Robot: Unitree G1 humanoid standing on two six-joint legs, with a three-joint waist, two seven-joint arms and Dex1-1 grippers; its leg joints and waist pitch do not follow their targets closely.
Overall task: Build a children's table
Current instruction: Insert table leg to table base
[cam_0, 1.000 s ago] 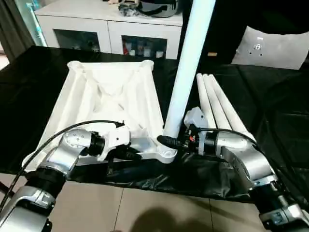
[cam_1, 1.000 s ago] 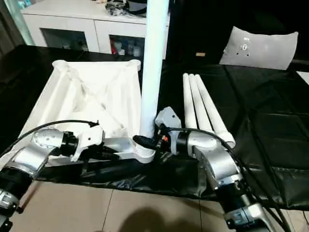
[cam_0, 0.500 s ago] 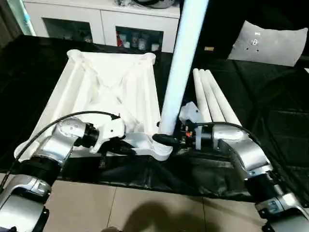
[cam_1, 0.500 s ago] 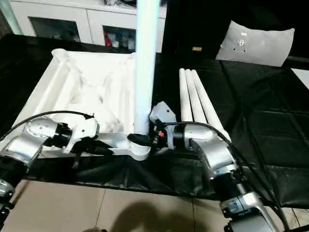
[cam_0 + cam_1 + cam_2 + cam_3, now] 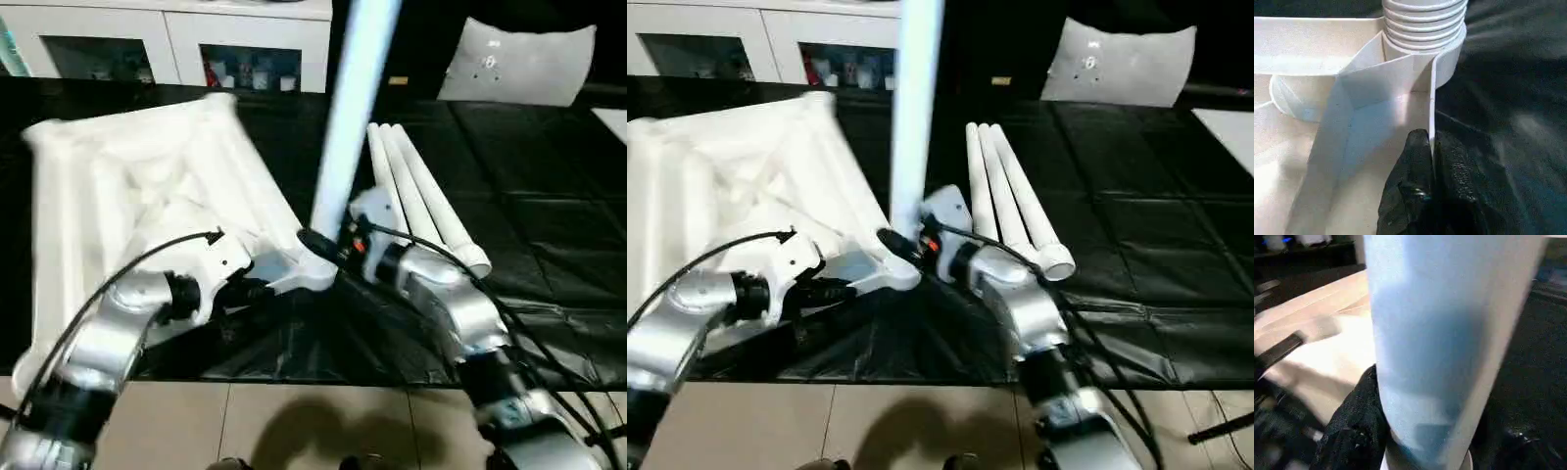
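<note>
Fitting leg no. 1: top (image 5: 127, 186) lies underside-up on black cloth (image 5: 549, 176), flat & turned askew. Upright leg (image 5: 348, 108) stands in near corner socket (image 5: 312, 266), leaning slightly.

L gripper (image 5: 1431, 152): fingers (image 5: 1410, 161) pinched together on thin rim wall of top, just beside socket; threaded collar visible close ahead in wrist view. Steadies corner.

R gripper (image 5: 328, 245): fingers (image 5: 1359, 431) clamped round leg base, right at socket mouth. Leg held, not free-standing.

Spare legs (image 5: 421, 196): 3, side by side on cloth, just beyond R forearm, untouched.

Judgement: step in hand = seating/screwing first leg into socket. Approx. one quarter through at best; cannot tell if thread is fully home.

Next move calls for: leg brought square to socket, L grip kept firm on rim so top doesn't spin, R wrist turning leg till tight. Then release, fetch next spare leg.

Risk: cross-thread if leg stays off-axis; rim wall thin, pinch may slip.
</note>
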